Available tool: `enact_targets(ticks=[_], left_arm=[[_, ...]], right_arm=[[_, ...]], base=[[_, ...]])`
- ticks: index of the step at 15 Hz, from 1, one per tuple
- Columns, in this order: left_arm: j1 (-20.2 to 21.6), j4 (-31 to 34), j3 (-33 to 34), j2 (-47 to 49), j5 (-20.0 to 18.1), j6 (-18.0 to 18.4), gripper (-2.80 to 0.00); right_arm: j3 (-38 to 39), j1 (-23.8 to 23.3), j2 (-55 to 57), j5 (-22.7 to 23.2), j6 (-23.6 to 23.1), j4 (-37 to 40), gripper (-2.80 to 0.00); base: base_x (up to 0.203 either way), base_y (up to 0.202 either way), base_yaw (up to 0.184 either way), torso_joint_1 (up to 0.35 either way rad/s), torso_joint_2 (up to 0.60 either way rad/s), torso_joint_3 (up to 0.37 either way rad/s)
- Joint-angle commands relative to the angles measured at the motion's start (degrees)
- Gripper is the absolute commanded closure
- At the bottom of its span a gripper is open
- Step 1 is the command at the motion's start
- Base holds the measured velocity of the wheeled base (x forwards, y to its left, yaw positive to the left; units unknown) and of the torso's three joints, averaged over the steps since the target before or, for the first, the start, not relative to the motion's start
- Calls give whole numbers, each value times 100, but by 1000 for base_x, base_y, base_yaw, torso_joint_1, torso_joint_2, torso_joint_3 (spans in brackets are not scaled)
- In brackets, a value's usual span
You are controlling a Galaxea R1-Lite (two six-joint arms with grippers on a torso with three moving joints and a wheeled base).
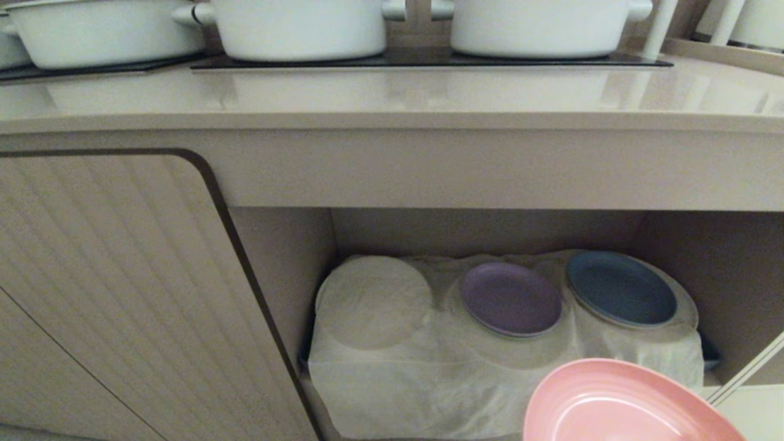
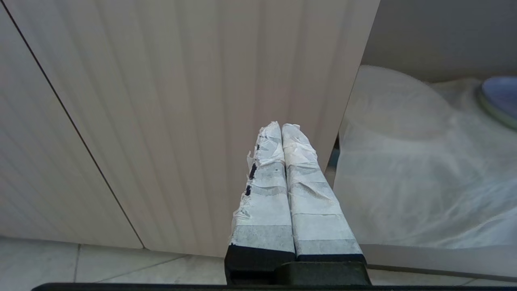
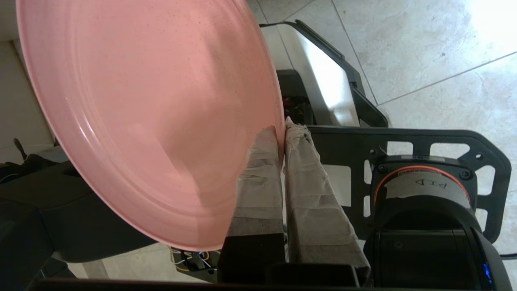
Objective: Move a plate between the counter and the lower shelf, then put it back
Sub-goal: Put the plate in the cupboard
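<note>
- Beige stone-smooth counter [image 1: 392, 98] spans the upper head view, its thick front edge glossy, with flat black hob panels [image 1: 429, 59] inset and white pots [image 1: 300, 27] standing on them.
- Ribbed beige cabinet door [image 1: 110, 288] with a dark rounded outline sits left of the lower shelf [image 1: 429, 380], an open recess draped in thin, wrinkled white cloth.
- Purple plate [image 1: 511, 299] and blue plate [image 1: 621, 288] lie side by side on the cloth; a round shape [image 1: 373, 300] bulges under it to their left.
- Right gripper [image 3: 282, 133], fingers wrapped in white tape, is clamped on the rim of the plate [image 3: 149, 117], one finger on each face.
- Left gripper [image 2: 281, 127] hangs before the ribbed door with its taped fingers pressed together, holding nothing.
- Glossy pink, round, with a low raised rim and faint rings, the plate is held tilted in the air, in front of the shelf's right part and below the counter.
</note>
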Motion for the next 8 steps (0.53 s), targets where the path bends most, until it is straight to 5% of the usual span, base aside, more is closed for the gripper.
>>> enact_targets(ticks=[1,8], left_arm=[[2,-6,1,6,8,-4,0],[2,-6,1,6,1,-4,0]], right_arm=[[3,2,-21,10,17,24,0],[3,2,-39,10,24,84,0]], base=[[0,0,0,-107,437,315],[0,0,0,-17,77,57]])
